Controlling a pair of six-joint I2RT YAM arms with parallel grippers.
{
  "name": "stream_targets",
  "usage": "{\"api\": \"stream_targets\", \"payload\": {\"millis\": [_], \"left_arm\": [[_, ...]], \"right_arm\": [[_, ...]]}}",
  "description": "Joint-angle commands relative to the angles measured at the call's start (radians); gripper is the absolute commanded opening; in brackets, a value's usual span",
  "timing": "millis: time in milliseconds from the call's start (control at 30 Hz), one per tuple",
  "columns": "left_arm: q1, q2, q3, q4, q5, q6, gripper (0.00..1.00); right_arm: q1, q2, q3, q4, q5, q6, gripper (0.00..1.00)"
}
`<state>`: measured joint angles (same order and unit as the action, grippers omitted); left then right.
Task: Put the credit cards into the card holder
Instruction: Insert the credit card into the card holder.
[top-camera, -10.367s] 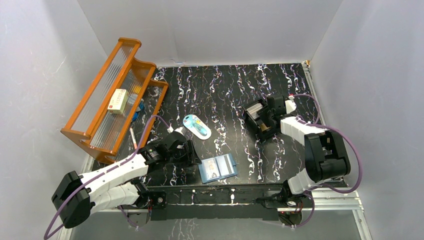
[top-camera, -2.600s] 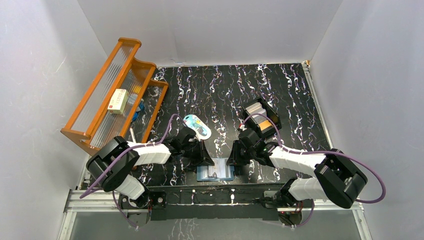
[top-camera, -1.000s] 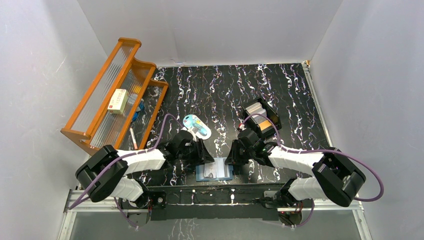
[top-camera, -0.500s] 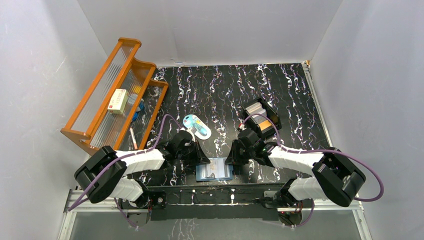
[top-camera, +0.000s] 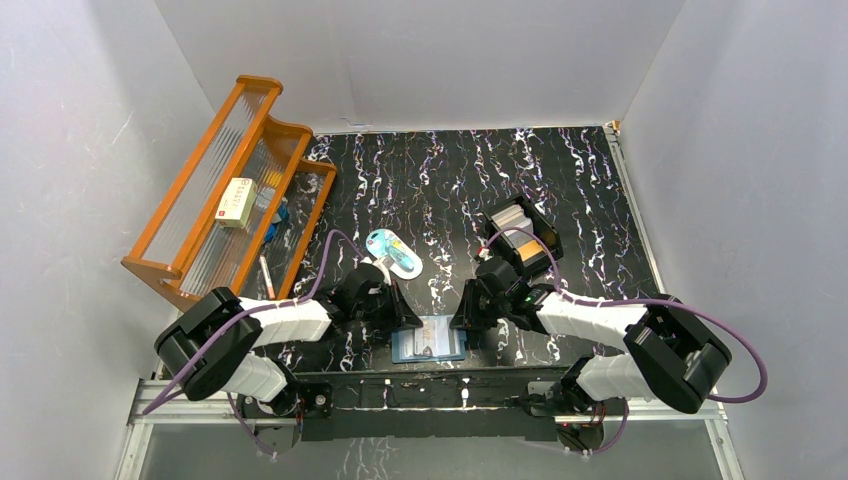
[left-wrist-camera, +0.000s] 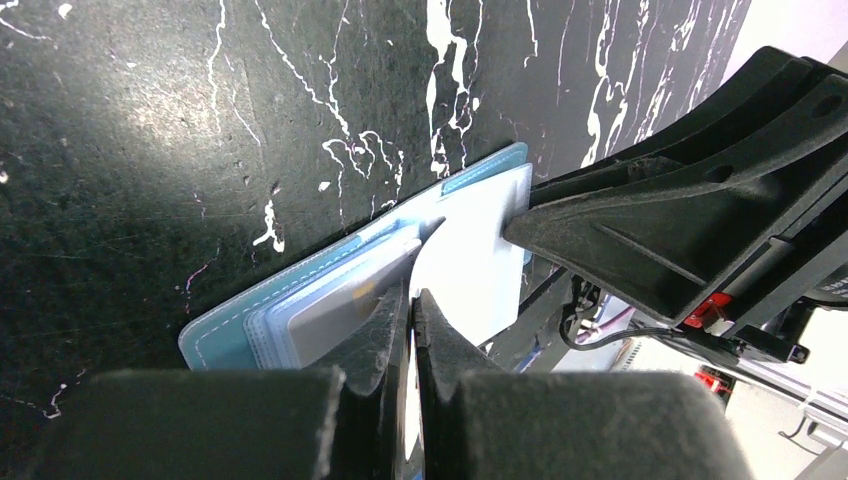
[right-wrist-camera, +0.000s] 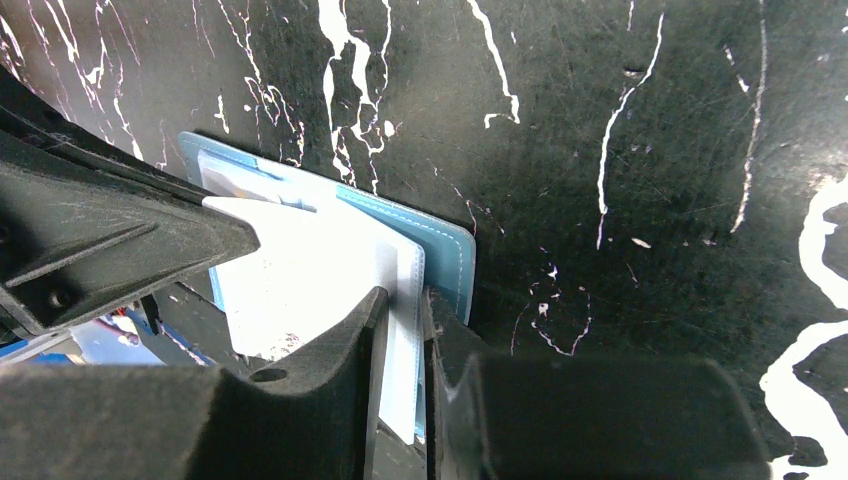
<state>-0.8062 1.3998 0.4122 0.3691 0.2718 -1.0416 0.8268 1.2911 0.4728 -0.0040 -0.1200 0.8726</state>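
The blue card holder (top-camera: 430, 345) lies open near the table's front edge, between both grippers. In the left wrist view it (left-wrist-camera: 230, 325) shows a grey card (left-wrist-camera: 340, 300) in a clear pocket. A white credit card (left-wrist-camera: 475, 260) lies slanted over it. My left gripper (left-wrist-camera: 411, 300) is shut on that card's near edge. My right gripper (right-wrist-camera: 405, 310) is part open around a pale stitched inner leaf at the holder's (right-wrist-camera: 450, 250) right end, with the white card (right-wrist-camera: 300, 270) beside its finger. From above, the left gripper (top-camera: 408, 322) and right gripper (top-camera: 460, 322) face each other across the holder.
A black open box (top-camera: 522, 238) holding more cards stands behind the right arm. A light-blue oval item (top-camera: 393, 252) lies just behind the left gripper. An orange rack (top-camera: 225, 190) with a cream box (top-camera: 238, 202) fills the left side. The metal rail runs right below the holder.
My left gripper has gone from open to shut at the holder's left side and edged slightly. The right gripper has moved from the black box to the holder.
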Motion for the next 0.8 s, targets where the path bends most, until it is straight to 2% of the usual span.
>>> {"api": "stream_targets", "payload": {"millis": [0, 367, 600, 767], "left_arm": [[-0.008, 0.015, -0.04, 0.006, -0.039, -0.03, 0.0], [-0.024, 0.052, -0.09, 0.115, -0.117, -0.071, 0.0], [-0.036, -0.001, -0.104, 0.086, -0.195, -0.087, 0.0], [-0.106, 0.009, -0.065, 0.049, -0.26, -0.101, 0.0]], "right_arm": [[0.006, -0.011, -0.011, 0.002, 0.015, 0.007, 0.27], [0.006, -0.009, -0.034, 0.021, 0.01, 0.02, 0.27], [0.006, -0.009, -0.034, 0.024, 0.004, 0.029, 0.27], [0.006, -0.016, -0.035, 0.024, 0.009, 0.043, 0.26]]}}
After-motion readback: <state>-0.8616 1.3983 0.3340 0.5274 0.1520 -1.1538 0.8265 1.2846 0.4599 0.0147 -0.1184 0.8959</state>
